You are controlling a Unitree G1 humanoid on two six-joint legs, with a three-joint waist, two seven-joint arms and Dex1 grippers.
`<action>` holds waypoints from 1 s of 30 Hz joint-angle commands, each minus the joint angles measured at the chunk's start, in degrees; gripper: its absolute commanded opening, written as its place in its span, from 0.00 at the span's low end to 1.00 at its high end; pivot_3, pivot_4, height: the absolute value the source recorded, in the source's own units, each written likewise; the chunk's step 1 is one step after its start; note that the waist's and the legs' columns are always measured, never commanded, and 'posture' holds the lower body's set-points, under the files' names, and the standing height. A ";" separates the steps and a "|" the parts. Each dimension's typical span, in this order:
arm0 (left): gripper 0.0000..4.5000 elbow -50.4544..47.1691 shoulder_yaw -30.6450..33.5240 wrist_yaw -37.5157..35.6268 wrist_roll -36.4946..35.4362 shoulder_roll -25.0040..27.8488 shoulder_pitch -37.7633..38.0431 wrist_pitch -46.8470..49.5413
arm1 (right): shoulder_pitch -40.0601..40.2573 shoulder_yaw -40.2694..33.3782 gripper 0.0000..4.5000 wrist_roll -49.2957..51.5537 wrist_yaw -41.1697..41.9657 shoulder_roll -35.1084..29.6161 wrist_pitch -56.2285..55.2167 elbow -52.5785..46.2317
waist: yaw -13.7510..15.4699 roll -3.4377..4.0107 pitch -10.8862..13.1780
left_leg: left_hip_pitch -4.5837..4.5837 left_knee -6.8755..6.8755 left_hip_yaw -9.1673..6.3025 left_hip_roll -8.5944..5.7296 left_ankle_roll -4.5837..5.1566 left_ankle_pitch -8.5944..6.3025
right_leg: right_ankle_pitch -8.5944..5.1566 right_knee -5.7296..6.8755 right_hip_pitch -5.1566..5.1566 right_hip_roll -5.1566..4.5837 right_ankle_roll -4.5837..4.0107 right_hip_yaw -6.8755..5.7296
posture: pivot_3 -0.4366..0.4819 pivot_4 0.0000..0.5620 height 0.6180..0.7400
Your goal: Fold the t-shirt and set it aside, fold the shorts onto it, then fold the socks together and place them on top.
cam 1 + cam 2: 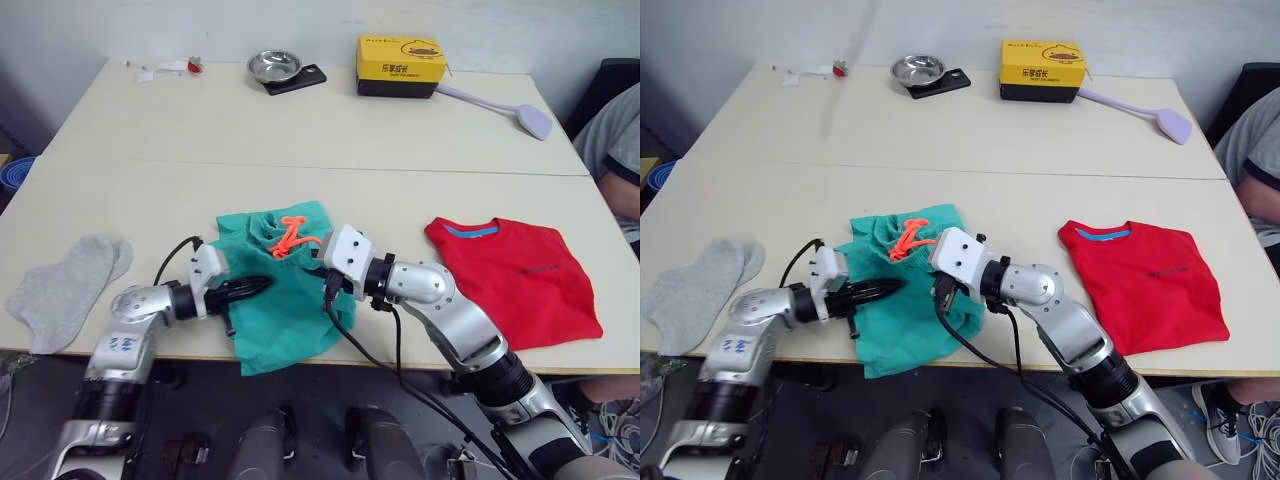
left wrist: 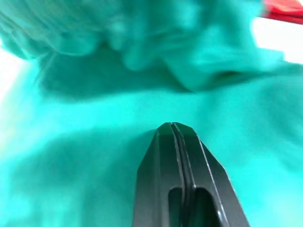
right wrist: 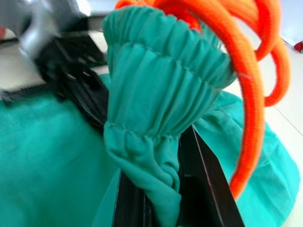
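The shorts [image 1: 275,285] are lying crumpled at the near edge of the desk [image 1: 300,140], in the middle, and their lower part is hanging over that edge. The left gripper [image 1: 262,284] is lying low on the teal cloth with its two black fingers pressed together; in the left wrist view no cloth is showing between the tips, so it is closed and holding nothing that can be seen. The right gripper [image 3: 163,208] is pinching a bunch of the gathered waistband [image 3: 161,80] between its fingers, and the orange drawstring [image 3: 246,75] is looping just beside it. In the head views the right fingers are hidden behind the white wrist housing.

The t-shirt [image 1: 520,275] is lying flat on the right side of the desk, well apart from the shorts. The socks [image 1: 70,285] are lying at the left near edge, one partly over the other.

On the far side a metal bowl [image 1: 274,66], a yellow box [image 1: 401,64] and a pale purple tool [image 1: 515,112] are standing. A person's arm [image 1: 615,140] is cut off at the right edge.
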 commanded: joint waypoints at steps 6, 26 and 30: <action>0.00 -5.93 7.73 1.98 -4.36 2.47 7.12 1.32 | -1.40 3.14 0.01 2.14 8.18 1.98 3.26 -2.41 | -0.06 0.01 0.01 | 0.01 -0.09 -0.01 0.00 0.03 -0.03 | 0.01 -0.06 -0.02 0.00 -0.03 0.00 | 0.48 0.27 1.00; 0.00 -1.51 21.03 1.60 -11.51 10.83 5.19 4.12 | -8.18 -13.10 0.69 32.32 40.19 -7.70 21.51 3.94 | 0.07 0.05 0.03 | -0.02 -0.31 -0.07 -0.01 0.23 -0.25 | 0.04 -0.49 0.03 -0.01 -0.08 -0.12 | 0.48 0.27 1.00; 0.00 -7.71 17.08 0.61 -18.10 9.05 -0.37 11.35 | -5.36 -10.53 0.49 20.00 31.82 -4.06 8.42 8.12 | 0.06 0.04 0.03 | -0.02 -0.46 -0.06 -0.01 0.06 -0.16 | 0.04 -0.52 0.00 -0.01 -0.08 -0.15 | 0.48 0.27 1.00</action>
